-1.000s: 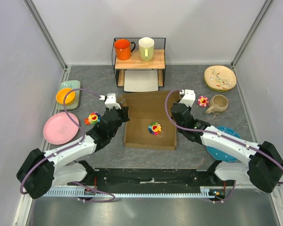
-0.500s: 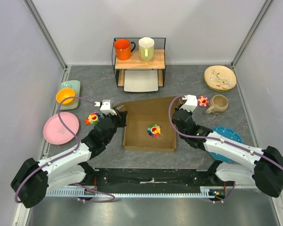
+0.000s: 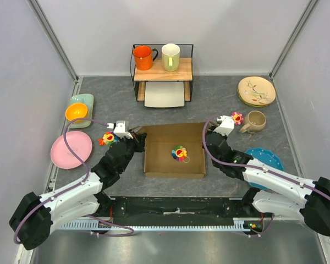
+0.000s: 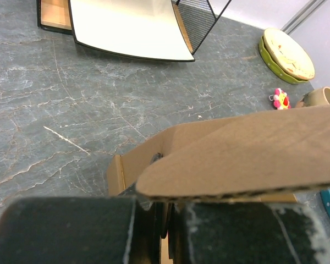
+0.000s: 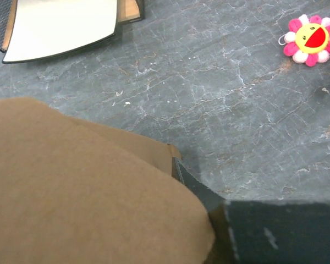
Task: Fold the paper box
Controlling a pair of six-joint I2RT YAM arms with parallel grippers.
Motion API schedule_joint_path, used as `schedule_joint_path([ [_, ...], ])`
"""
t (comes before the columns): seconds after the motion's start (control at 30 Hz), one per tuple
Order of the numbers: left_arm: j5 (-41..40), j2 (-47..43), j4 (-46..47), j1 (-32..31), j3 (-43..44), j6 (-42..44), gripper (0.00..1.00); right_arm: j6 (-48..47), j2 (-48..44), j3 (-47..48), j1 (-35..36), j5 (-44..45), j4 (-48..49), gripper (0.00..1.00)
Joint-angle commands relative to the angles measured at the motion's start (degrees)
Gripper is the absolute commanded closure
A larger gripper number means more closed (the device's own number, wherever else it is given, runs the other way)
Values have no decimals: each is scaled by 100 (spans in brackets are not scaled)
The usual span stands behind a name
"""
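- Two ends of the paper box [image 3: 173,159] rear flap, which runs left to right, each have a gripper.
- At the left end, the left gripper [image 3: 135,134] pinches the flap.
- At the right end, the right gripper [image 3: 210,128] has a hold that cannot be told.

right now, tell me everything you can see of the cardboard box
The box is plain brown corrugated cardboard, a shallow open rectangle lying on the grey table between the two arms. Its back flap is lifted off the table, and a small flower toy lies on the box floor. The left fingers are closed at the flap's left corner, seemingly pinching cardboard. The right fingers sit against its right corner, grip unclear.
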Motion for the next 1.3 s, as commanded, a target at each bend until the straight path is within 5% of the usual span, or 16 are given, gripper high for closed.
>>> schedule_joint_path([
  [0.0,-222,-115,-232,54,-169,-319,96,139,-68,-131,33,180,-1044,67],
  [0.17,-221,-203,-302,45,-178,-328,96,253,-235,-113,156,154,-1185,64],
  [0.37,-222,-221,-355,45,-82,-346,96,376,-279,45,350,119,-1211,73],
  [0.87,-670,210,-1032,45,938,348,98,-721,-1262,1197,446,225,-2802,13],
  [1.27,-468,395,-988,45,1105,717,98,-1978,44,1864,201,-30,-2126,9],
])
